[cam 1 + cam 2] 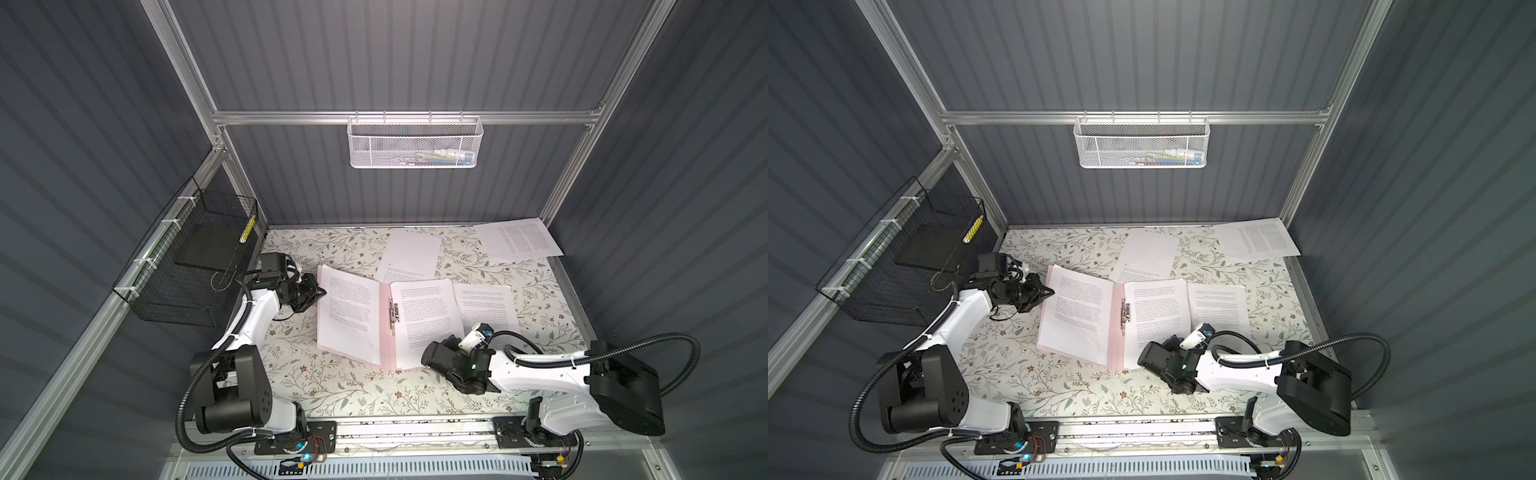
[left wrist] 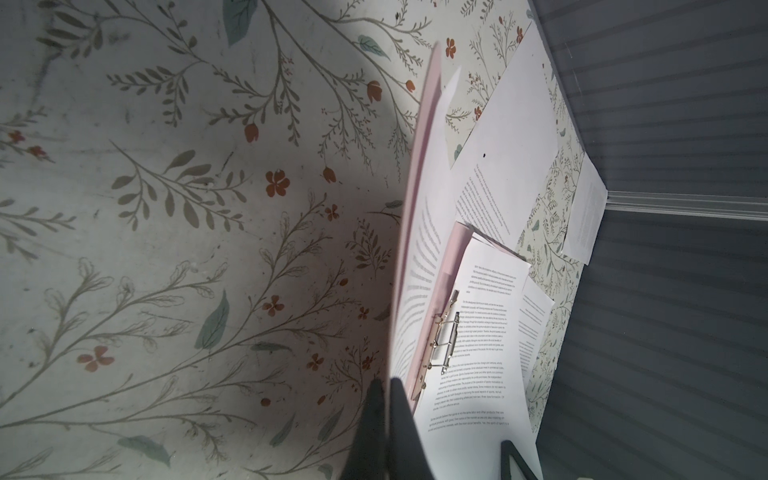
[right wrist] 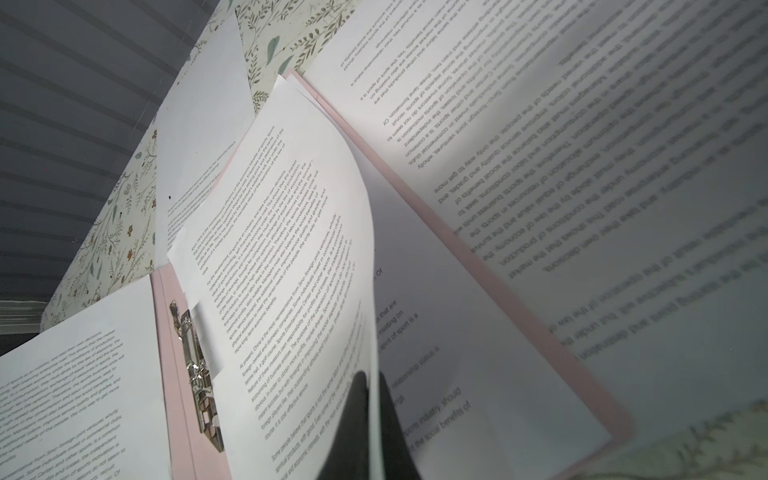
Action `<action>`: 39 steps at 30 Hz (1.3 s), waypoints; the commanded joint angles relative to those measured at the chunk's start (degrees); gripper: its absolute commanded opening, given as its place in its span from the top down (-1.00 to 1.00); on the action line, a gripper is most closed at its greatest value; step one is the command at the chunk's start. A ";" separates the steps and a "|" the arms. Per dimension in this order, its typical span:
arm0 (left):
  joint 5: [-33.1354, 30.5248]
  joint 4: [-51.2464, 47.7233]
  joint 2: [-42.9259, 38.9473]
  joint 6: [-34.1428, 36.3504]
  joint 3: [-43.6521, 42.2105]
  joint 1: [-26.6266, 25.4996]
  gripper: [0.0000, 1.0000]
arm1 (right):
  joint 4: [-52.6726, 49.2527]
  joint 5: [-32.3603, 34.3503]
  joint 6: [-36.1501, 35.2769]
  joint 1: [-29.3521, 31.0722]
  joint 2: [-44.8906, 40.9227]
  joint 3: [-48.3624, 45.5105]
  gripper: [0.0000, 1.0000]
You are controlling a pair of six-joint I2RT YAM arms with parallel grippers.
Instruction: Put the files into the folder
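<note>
right fingers [image 3: 365, 399] pinch a sheet [image 1: 419, 316] lifted off the right half of the folder [image 1: 386, 332], likely to seat it at the clip [image 1: 392, 311] | left fingers [image 2: 392, 399] clamp the raised left cover [image 2: 422, 145], propping folder open mid-frame on bench [image 1: 332, 386] | other files [image 1: 519, 241] loose, upper right of frame

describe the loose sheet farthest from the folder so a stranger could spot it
On the floral table, go to the far right corner where the grey walls meet. The sheet lies there, apart from the pink folder. Unlike the mostly blank sheet nearer the middle, it shows a single block of text.
</note>
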 commanded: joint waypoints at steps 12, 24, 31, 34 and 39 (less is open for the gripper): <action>1.60 0.81 -2.06 -2.23 -2.25 0.15 1.00 | 0.16 -0.66 0.78 0.02 2.41 1.71 1.00; 1.71 1.13 -1.66 -1.89 -2.42 0.16 1.00 | 1.12 -1.16 -0.32 0.25 1.97 0.99 1.00; 1.51 1.08 -1.07 -1.52 -1.92 0.21 1.00 | 1.71 -1.46 -0.80 0.29 1.06 0.06 0.71; 1.35 1.08 -0.89 -1.24 -1.81 0.15 1.00 | 2.56 -1.92 -1.12 0.27 0.35 -0.90 0.47; 1.10 0.64 -0.28 -0.44 -1.22 0.18 1.00 | 5.58 -3.02 -3.46 0.38 -1.85 -3.36 -0.04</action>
